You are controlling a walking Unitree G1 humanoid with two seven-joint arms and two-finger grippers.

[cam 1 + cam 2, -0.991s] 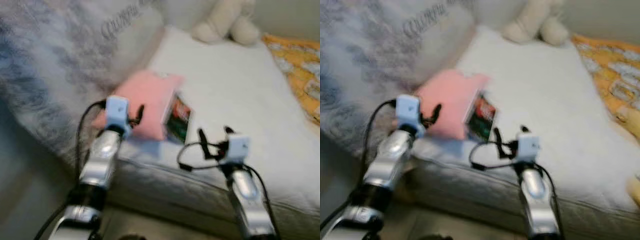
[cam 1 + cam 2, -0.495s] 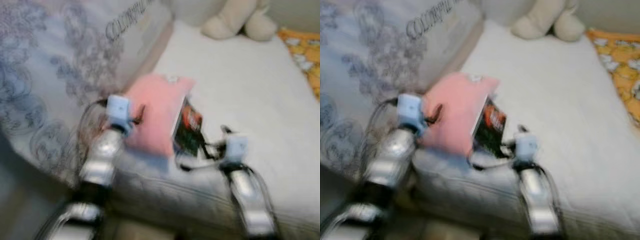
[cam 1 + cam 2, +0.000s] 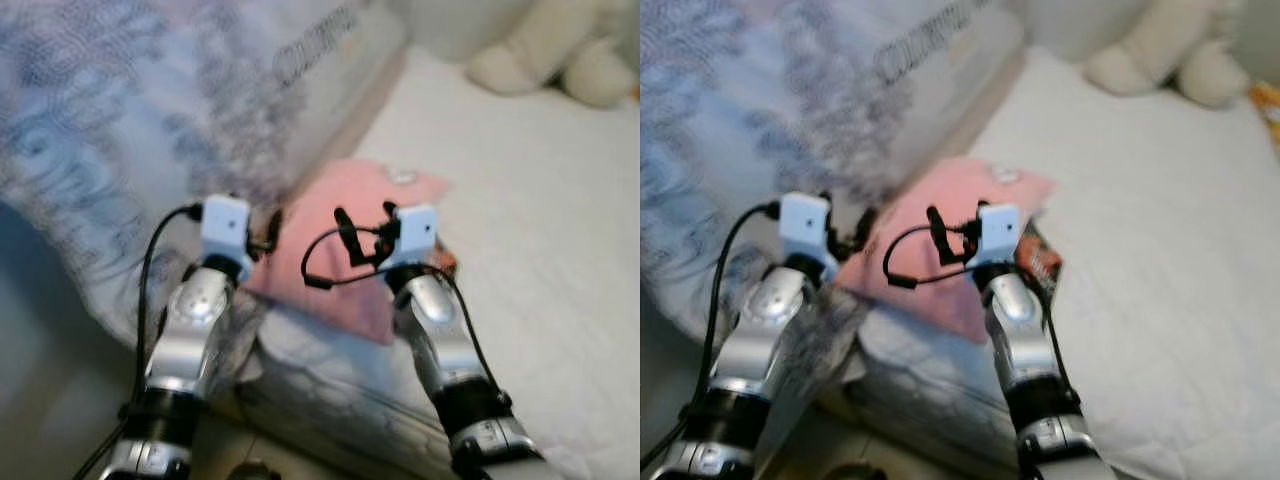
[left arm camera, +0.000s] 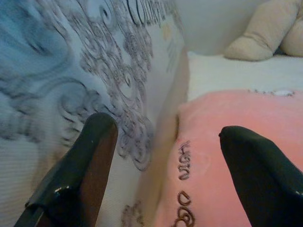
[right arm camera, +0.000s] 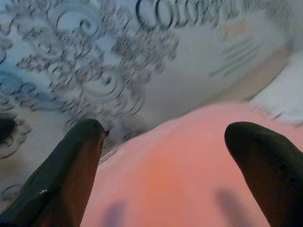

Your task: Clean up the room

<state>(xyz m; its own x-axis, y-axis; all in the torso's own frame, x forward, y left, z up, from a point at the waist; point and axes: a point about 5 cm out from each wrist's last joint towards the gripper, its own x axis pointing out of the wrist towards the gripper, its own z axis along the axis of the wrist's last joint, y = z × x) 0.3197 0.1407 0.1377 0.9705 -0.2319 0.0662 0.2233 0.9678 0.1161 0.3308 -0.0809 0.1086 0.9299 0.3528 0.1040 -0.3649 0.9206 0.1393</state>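
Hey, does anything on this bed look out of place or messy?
Yes. A pink cushion lies at the white bed's near edge, and a red-and-dark printed packet pokes out from beside it.

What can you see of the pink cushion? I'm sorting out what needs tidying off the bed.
The pink cushion looks soft and plush, with dark embroidered lettering near one edge and a small pale tag at its far edge. It lies flat at the bed's near edge, against the patterned bedding, partly covering a dark printed packet. Both grippers, left and right, hover open by it.
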